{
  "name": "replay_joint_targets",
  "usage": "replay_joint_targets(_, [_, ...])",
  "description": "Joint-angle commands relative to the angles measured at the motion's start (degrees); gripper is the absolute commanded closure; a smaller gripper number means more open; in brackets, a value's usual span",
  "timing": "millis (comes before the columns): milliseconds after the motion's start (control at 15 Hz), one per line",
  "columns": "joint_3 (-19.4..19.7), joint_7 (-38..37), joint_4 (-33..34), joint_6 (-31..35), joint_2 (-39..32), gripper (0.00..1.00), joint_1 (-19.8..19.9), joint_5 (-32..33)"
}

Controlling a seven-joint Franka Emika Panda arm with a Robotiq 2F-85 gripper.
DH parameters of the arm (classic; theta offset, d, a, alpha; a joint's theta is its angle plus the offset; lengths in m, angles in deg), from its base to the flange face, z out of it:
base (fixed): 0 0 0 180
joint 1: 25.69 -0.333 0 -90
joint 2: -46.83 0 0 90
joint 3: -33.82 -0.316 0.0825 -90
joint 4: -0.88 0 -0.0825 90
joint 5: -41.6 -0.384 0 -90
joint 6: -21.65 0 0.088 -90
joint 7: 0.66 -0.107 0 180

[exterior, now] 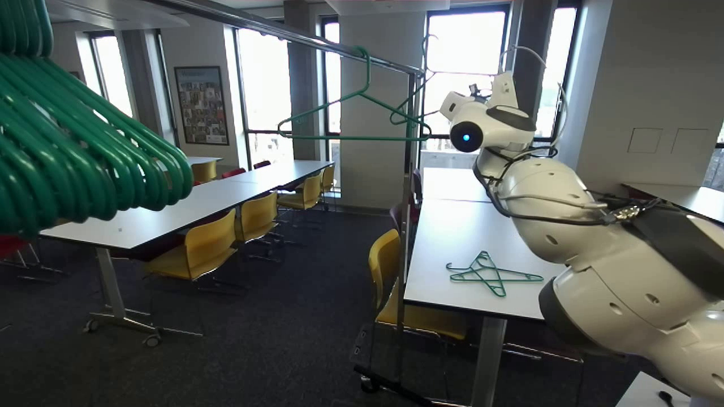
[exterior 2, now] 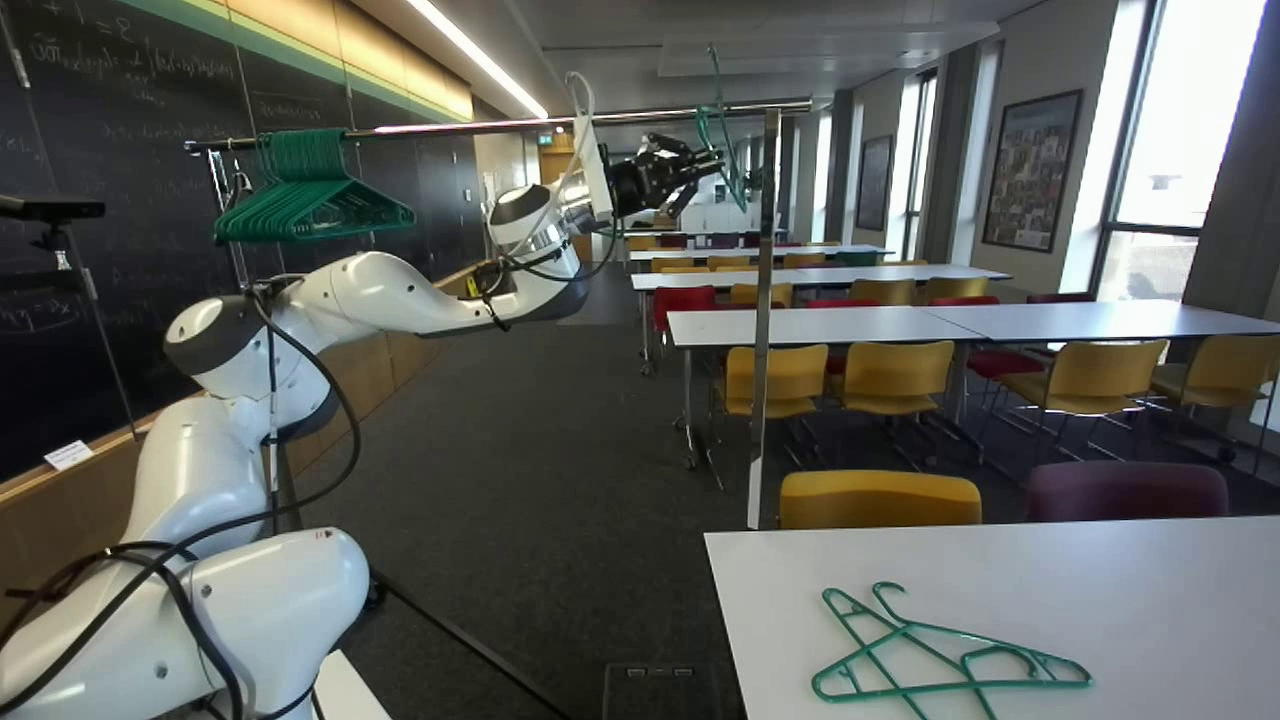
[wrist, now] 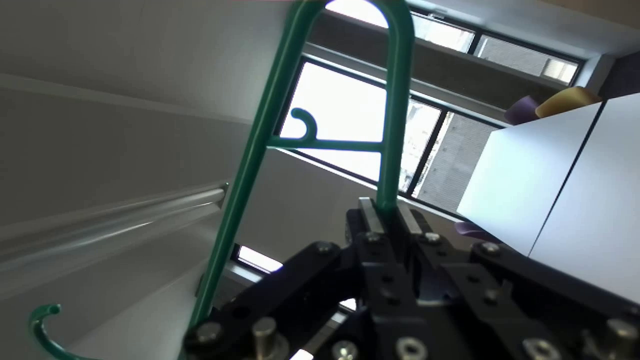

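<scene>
Below centre in the wrist view, between closed fingers, grips a hanger, seemingly unhung, with another hanger already on the rail, upper centre in an exterior view, two hangers unhung on the table, lower right.

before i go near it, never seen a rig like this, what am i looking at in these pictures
The white machine is a robot arm. Two pictures come from cameras standing outside it; the close-up, where the black tool shows at the bottom, comes from a camera on its wrist. The tool is closed on one bar of a green hanger. A metal rail nearby carries a thick bunch of hangers and a single hanger hanging apart. On a white table, two more hangers lie crossed.
</scene>
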Motion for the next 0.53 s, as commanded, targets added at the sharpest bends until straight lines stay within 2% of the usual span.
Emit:
replay_joint_targets(0, [-0.82, 2.21, 4.93, -4.53, 6.19, 0.98, 0.01, 3.00])
replay_joint_targets(200, [-3.75, 4.81, 6.97, -9.54, 8.72, 0.98, 0.24, 4.56])
replay_joint_targets(467, [-10.80, 4.53, 8.25, -14.45, 8.99, 0.98, 2.65, 6.83])
